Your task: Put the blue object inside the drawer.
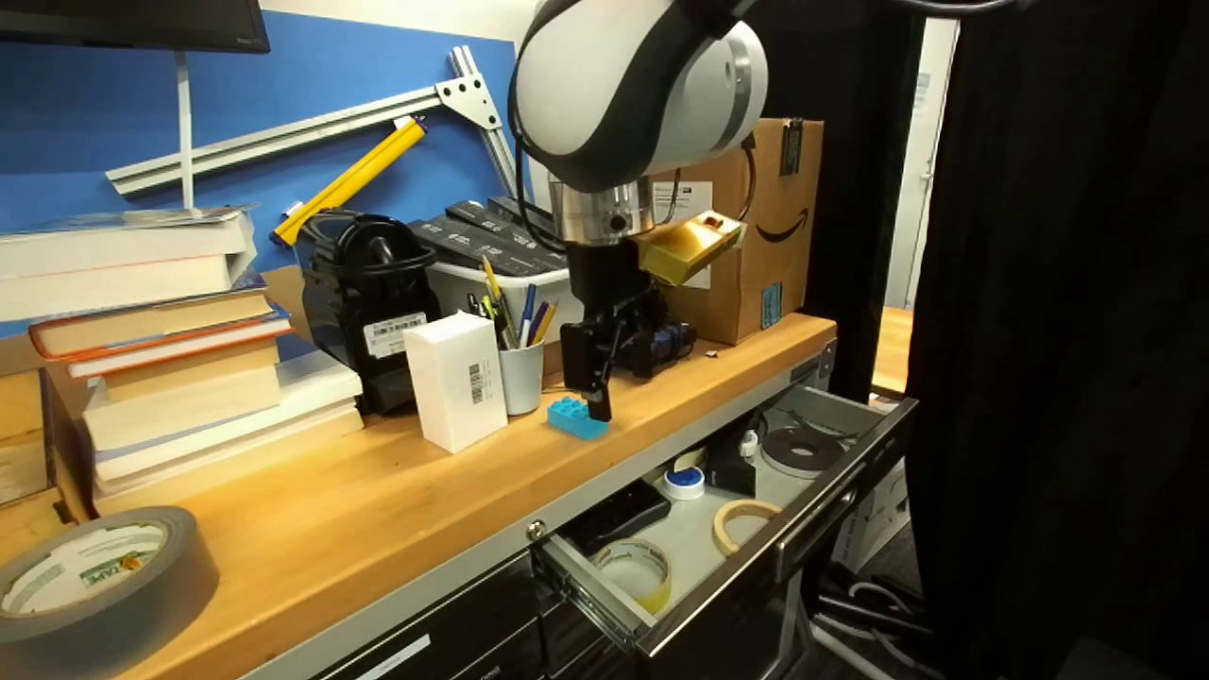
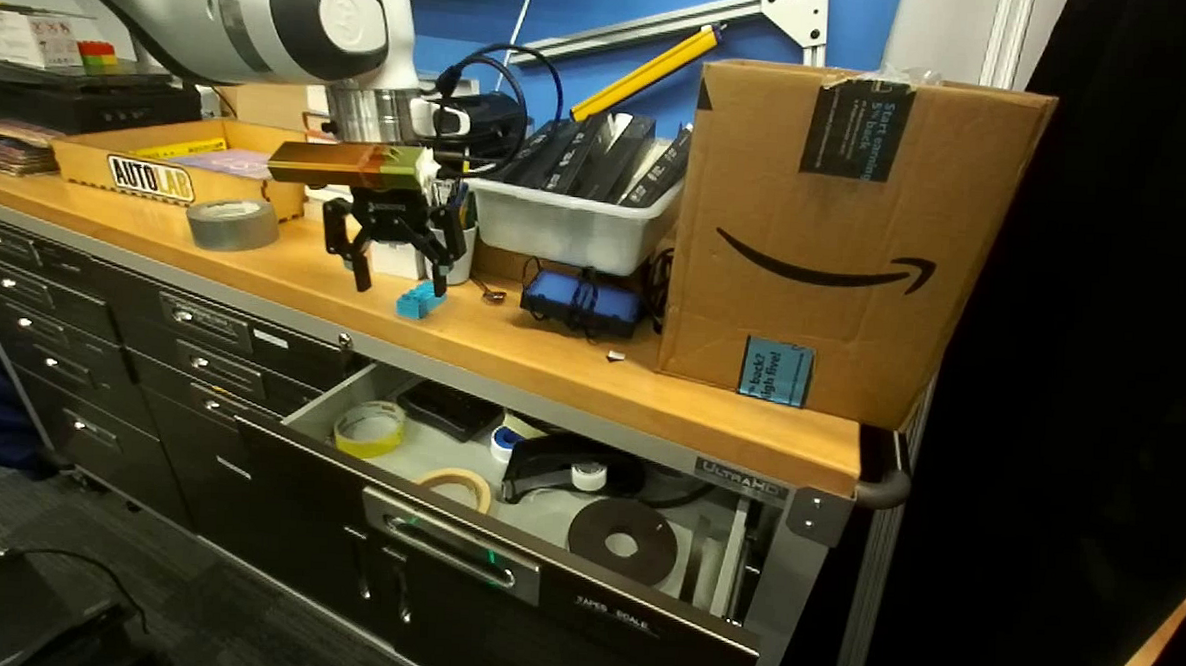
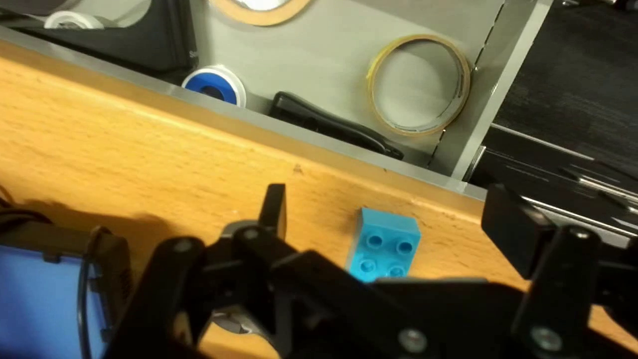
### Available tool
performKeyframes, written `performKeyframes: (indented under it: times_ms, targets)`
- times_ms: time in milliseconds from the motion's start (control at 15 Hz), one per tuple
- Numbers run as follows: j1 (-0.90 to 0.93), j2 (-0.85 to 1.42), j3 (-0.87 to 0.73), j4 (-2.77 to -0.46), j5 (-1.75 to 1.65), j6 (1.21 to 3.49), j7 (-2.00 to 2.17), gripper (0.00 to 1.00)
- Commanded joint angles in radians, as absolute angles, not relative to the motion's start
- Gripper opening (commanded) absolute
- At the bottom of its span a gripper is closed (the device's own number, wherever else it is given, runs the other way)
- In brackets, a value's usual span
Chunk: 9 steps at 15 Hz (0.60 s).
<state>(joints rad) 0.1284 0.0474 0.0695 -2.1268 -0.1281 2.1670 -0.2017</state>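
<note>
nearest in an exterior view, a grey roll [image 1: 170, 604] lies flat on the counter [image 1: 453, 491]. the drawer [image 2: 535, 516] stands open below the counter's front edge. toward its front are a cream ring [image 3: 259, 18] and a dark disc [image 2: 625, 515]; a yellow roll [image 2: 368, 443] lies just beside a side wall. farther in, along the counter's edge in the wrist view, are a black dispenser [image 3: 164, 40], a blue-and-white roll [image 3: 204, 82] and a long black thing [image 3: 324, 122].

the blue block [image 3: 386, 244] lies on the counter, studs up, near the front edge. the fingers [image 3: 513, 232] stand wide apart and point down; in the wrist view the block shows between them, with space on both sides. in both exterior views one finger covers a little of it. how high the tips are over the counter i cannot tell. the arm [image 1: 567, 85] hangs above.

farther back, a white box [image 1: 453, 387] stands upright just beside a cup [image 1: 522, 378] of pens [image 1: 527, 316]. to one side is a stack of books [image 1: 189, 387]; to the other, a blue case [image 2: 552, 293] with a cord [image 3: 83, 299] across it, then a brown carton [image 2: 828, 213]. behind the cup, a pale bin [image 2: 558, 226] holds black boxes [image 2: 583, 157]. farthest, a metal frame [image 1: 283, 140] and a yellow bar [image 1: 354, 178] slant across a blue panel [image 1: 76, 123].
</note>
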Motion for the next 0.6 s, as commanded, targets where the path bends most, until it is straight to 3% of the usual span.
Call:
performKeyframes:
  times_ms: [0,400,467,533]
  targets:
    - [0.124,0.137,0.09,-2.028,-0.114,2.168,-0.166,1.0]
    - [0.125,0.225,0.093,-1.972,-0.132,2.197,-0.115,1.0]
    - [0.125,0.233,0.088,-1.971,-0.145,2.215,-0.095,0.75]
    - [0.125,0.238,0.086,-1.97,-0.148,2.226,-0.083,0.75]
